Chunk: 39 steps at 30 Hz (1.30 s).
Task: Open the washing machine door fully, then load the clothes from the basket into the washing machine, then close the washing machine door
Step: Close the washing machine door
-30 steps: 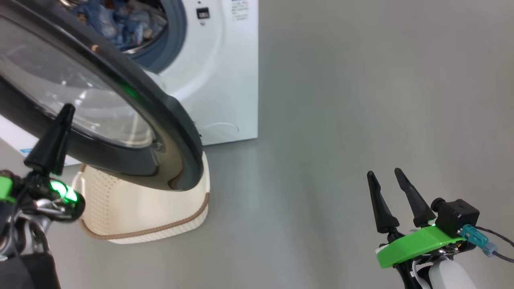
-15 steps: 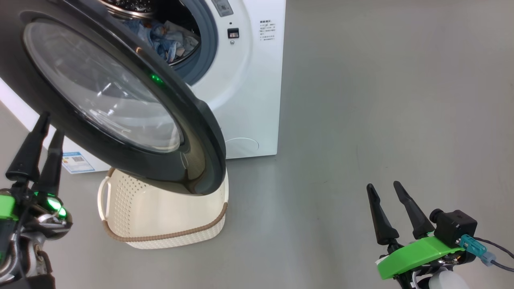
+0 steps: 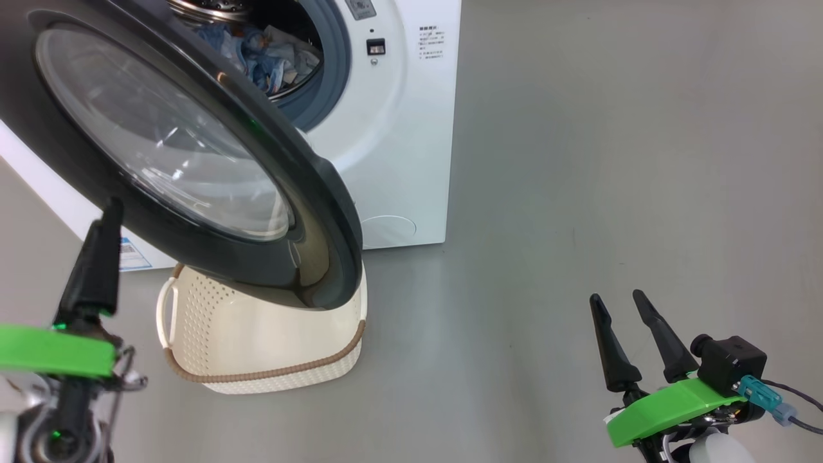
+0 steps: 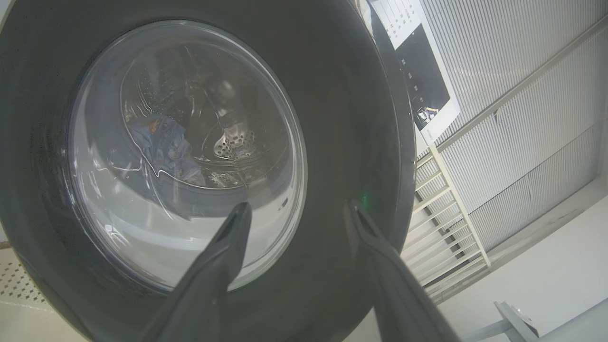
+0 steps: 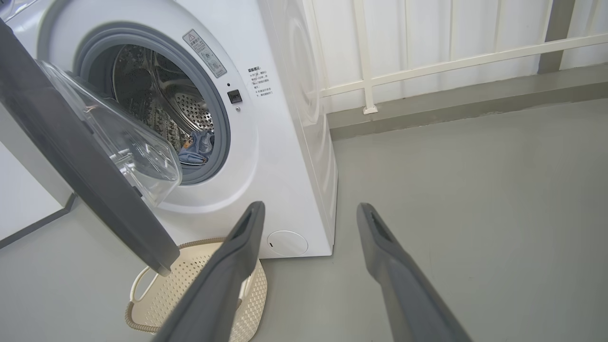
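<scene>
The door [image 3: 193, 161] stands partly open, its lower rim hanging over the basket [image 3: 257, 347], which sits on the floor [image 3: 578, 193] just in front of the washer [image 3: 398, 128]; the clothes [image 3: 270, 54] lie in the drum [image 5: 180, 104], bunched low toward the front lip, so by my reading only the closing is left. The left gripper [image 4: 298, 207] points at the door's outer face with jaws spread wide and nothing between them, one finger aimed at the glass [image 4: 180, 152], the other at the black rim; the right gripper [image 3: 615, 296] hovers high over the floor, well apart from everything, jaws wide and empty too. The door face is glossy and curved, so a push from a thin fingertip may skid off sideways and leave the door half shut. Too soft a push may bring it to the gasket [image 5: 223, 142] without latching. Cloth near the lip could be pinched between glass and gasket (the blue garment looks closest) and hold the door off its catch. A finger that rides round the rim could also be trapped between door and washer as the gap shuts. The rim passes close above the basket, and I cannot tell whether they touch; if they do, the swing may drag or tip it. Part of the basket is hidden under the door, so a leftover garment cannot be ruled out
</scene>
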### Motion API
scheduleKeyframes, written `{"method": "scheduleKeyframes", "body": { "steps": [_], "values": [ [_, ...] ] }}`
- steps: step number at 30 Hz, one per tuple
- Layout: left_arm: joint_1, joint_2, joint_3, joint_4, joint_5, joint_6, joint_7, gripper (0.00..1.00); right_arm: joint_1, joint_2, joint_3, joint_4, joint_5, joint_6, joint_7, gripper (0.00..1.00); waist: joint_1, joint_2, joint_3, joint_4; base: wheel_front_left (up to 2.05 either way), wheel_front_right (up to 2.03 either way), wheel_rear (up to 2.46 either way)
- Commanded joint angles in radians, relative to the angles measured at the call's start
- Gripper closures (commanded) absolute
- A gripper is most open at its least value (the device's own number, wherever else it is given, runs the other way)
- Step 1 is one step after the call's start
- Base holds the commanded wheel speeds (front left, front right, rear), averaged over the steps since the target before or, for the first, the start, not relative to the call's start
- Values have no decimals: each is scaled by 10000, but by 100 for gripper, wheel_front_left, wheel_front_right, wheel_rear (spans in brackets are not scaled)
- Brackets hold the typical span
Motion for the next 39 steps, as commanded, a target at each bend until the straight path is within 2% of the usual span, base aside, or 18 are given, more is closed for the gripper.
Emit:
{"method": "scheduleKeyframes", "body": {
  "steps": [1,6,8,10,15,20,23,34,39],
  "values": [
    [-30,676,4,-297,433,-70,-493,0,-91,-66,209,-243,58,16,-122,0,0,0,-11,4,0,0,0],
    [361,2064,-1688,316,2252,-70,-2847,0,-53,-67,217,-277,29,16,-122,0,0,0,-52,20,0,0,0],
    [405,2388,-2122,758,3034,-70,-3322,0,-31,-66,221,-292,17,16,-122,0,0,0,-68,29,0,0,0],
    [422,2429,-2257,1123,3559,-70,-3493,0,-20,-64,230,-308,-7,16,-122,0,0,0,-78,33,0,0,0],
    [657,2122,-1964,1415,4766,-70,-3552,0,-16,-50,239,-360,-44,16,-122,0,0,0,-79,19,0,0,0],
    [1134,1695,-1059,1221,7222,66,-3555,0,-25,-32,247,-412,-66,16,-122,0,0,0,-57,-28,0,0,0],
    [1543,1155,-581,948,8125,154,-3556,0,-23,-30,254,-443,-79,16,-122,0,0,0,-64,-57,0,0,0],
    [2801,-128,482,325,9653,128,-3557,0,44,-22,239,-577,-156,16,-122,0,0,0,-109,-149,0,0,0],
    [3163,-626,675,111,10247,100,-3557,0,30,-21,250,-595,-194,16,-122,0,0,0,-96,-161,0,0,0]
  ]
}}
